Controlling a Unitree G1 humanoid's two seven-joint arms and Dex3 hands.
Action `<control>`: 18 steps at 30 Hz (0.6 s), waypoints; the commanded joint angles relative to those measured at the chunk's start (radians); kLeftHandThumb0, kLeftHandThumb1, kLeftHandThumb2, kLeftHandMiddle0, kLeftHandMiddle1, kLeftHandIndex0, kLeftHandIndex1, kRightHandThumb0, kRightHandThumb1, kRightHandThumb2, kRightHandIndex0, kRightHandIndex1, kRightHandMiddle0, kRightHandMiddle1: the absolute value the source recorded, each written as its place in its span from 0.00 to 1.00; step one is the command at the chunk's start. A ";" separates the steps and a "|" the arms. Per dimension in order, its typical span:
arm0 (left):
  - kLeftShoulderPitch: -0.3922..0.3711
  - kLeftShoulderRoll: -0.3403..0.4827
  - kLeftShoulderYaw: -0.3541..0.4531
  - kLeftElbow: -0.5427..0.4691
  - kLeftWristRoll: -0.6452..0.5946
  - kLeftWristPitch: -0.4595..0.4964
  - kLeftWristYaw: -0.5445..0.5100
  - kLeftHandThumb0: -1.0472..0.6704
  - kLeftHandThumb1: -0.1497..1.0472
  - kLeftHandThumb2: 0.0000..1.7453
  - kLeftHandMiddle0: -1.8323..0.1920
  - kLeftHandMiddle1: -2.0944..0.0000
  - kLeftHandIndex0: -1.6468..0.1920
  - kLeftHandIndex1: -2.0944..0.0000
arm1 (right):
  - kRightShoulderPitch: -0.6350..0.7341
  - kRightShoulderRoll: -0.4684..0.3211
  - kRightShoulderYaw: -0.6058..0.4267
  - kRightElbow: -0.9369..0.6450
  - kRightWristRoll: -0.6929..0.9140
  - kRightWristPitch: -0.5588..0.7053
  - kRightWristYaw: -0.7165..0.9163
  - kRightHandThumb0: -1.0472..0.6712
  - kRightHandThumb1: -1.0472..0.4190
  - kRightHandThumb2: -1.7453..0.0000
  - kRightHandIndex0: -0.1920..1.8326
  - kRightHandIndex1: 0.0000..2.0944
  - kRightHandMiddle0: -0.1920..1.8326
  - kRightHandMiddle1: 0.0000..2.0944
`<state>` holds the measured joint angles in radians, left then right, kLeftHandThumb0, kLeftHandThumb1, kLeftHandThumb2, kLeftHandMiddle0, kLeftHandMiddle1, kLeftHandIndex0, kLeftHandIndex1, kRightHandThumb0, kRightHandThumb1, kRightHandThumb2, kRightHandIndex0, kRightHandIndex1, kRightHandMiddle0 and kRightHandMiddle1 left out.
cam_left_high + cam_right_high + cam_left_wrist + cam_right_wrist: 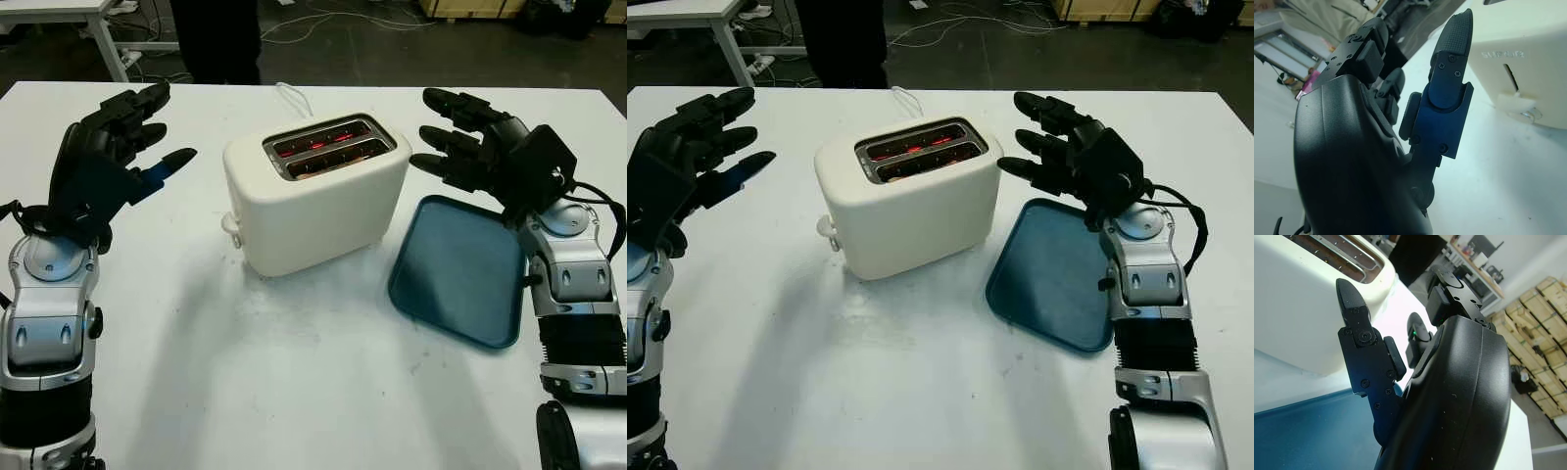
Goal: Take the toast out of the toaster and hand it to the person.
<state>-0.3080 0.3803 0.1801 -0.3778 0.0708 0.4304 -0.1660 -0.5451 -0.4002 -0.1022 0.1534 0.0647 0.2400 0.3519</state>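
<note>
A cream two-slot toaster (318,196) stands in the middle of the white table, its slots (328,147) glowing red inside. No toast rises above the slots. My left hand (132,132) hovers open to the left of the toaster, a little apart from it. My right hand (456,137) is open just right of the toaster's top, above the far end of a blue tray (460,269). In the left wrist view the toaster's side lever (1515,103) is close to my thumb. A person in dark clothing (216,39) stands beyond the table's far edge.
The toaster's white cord (291,96) runs off toward the table's far edge. Another table's leg (108,39) and cables on the floor lie behind. Wooden crates (1542,357) stand in the room's background.
</note>
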 commanded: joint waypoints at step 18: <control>0.005 0.000 0.006 -0.007 -0.001 0.005 0.007 0.24 0.89 0.06 0.70 0.86 0.63 1.00 | -0.008 -0.001 -0.003 -0.002 0.004 -0.005 -0.003 0.42 0.15 1.00 0.31 0.01 0.29 0.00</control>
<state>-0.3080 0.3802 0.1806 -0.3776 0.0742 0.4305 -0.1660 -0.5451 -0.4002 -0.1021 0.1530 0.0634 0.2400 0.3519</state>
